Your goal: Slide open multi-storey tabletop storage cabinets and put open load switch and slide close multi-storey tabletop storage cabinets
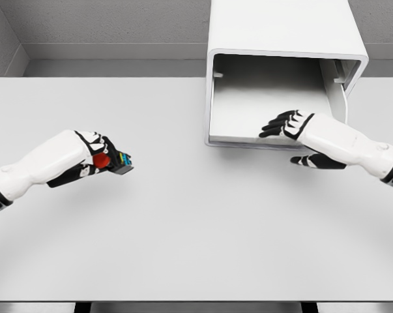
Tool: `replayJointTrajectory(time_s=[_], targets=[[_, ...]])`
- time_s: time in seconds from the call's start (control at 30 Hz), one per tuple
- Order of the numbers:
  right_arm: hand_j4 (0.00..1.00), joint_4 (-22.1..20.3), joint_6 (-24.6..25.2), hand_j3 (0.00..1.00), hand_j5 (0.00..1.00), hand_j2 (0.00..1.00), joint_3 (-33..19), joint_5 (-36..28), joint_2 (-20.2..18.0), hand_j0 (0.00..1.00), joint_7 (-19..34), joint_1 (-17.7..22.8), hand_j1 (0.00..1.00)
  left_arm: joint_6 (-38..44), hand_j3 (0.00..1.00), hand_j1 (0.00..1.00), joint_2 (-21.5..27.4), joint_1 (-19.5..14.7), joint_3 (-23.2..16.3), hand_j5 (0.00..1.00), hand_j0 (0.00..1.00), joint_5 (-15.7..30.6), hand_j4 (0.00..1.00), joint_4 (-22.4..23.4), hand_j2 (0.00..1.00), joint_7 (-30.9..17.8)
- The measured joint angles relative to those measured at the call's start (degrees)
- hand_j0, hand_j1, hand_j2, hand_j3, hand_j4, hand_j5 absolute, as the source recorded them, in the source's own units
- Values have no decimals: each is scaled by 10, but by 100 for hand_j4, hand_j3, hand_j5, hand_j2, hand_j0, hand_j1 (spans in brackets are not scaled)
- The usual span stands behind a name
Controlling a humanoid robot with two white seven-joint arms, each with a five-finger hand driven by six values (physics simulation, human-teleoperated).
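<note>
The load switch (113,161) sits clamped in the left hand (90,160), well to the left of the cabinet (284,39) and just above the table (183,228). It's a small dark block with a red round knob and teal and green touches on top. Fingers wrap tight around it, white forearm angling in low. Over at the cabinet, the right hand (294,127) reaches onto the front lip of the pulled-out drawer (268,98), black-tipped fingers extended over the edge, thumb below it, loosely hooked rather than gripping. The cabinet is a smooth white rounded box, its drawer shallow, pale grey inside. The table is matte white.
</note>
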Motion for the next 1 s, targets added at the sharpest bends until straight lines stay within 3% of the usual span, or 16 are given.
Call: replayJointTrajectory(time_s=[0.5, 1.0], targets=[[75, -21, 0, 75, 75, 75, -189, -27, -7, 75, 0, 90, 75, 0, 35, 35, -47, -61, -44, 35, 35, 0, 35, 0, 35, 0], [72, -9, 0, 72, 72, 72, -258, -30, -9, 72, 0, 159, 72, 0, 35, 35, -96, -101, -92, 35, 35, -1, 35, 0, 35, 0]])
